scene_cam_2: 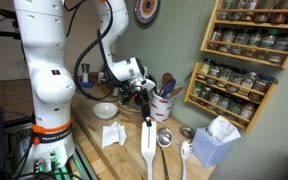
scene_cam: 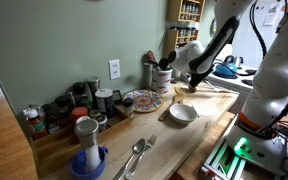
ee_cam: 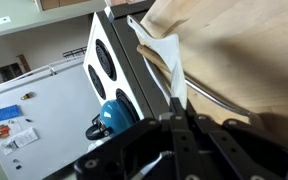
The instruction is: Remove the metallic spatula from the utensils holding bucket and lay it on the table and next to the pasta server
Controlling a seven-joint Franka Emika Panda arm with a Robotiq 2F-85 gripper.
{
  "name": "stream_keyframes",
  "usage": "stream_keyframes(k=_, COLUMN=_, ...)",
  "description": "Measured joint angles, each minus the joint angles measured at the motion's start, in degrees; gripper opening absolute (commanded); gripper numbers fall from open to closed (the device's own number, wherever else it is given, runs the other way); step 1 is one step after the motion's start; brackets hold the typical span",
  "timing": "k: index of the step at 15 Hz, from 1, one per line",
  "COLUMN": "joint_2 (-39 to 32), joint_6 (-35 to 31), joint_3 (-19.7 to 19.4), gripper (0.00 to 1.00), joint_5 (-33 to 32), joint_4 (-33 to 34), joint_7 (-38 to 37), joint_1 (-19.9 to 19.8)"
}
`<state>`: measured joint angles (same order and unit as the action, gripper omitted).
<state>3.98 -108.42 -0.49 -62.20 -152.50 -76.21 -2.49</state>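
Shut tight, the gripper (scene_cam_2: 144,93), on the spatula (scene_cam_2: 148,148). Nothing else in its grasp. Only one arm here, so no choice of which is nearer.

Out of the bucket (scene_cam_2: 162,106) already, by the look of it, with the bucket just beside the gripper and slightly lower. Hangs below the fingertips in an exterior view, long axis near upright, handle at the top, blade at the bottom over the table (scene_cam_2: 124,162). Cannot tell whether the tip touches the wood. Runs straight out ahead of the fingers in the wrist view, as the blade (ee_cam: 106,58) shows.

Pale and shiny, that blade: long, flat, straight-edged, with a single thin dark slot. Probably slick and stiff, likely to swing if carried fast.

Close beside the gripper, lower and off on the side away from the bucket, lie two utensils (scene_cam: 136,152) flat on the table. The white one with teeth is the pasta server.

Calls next, most likely, for a carry away from the bucket toward those utensils, then a tip of the long axis from upright to flat, parallel with theirs, before letting go.
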Motion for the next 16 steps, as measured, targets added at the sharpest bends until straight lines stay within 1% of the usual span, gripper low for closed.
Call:
stream_keyframes(k=6, joint_2=0.12, joint_6=1.93, joint_3=1.38, gripper=0.01, joint_5=0.0, joint_4=0.33, joint_7=-1.08, joint_1=1.58)
stream_keyframes(k=11, joint_2=-1.69, joint_6=1.93, joint_3=1.34, gripper=0.01, joint_5=-2.03, joint_4=2.2, joint_7=-1.08, joint_1=1.62)
stream_keyframes(k=16, joint_2=-4.13, joint_6=1.45, joint_3=1.15, gripper=0.01, joint_5=-2.22, joint_4=3.88, joint_7=-0.06, joint_1=1.59)
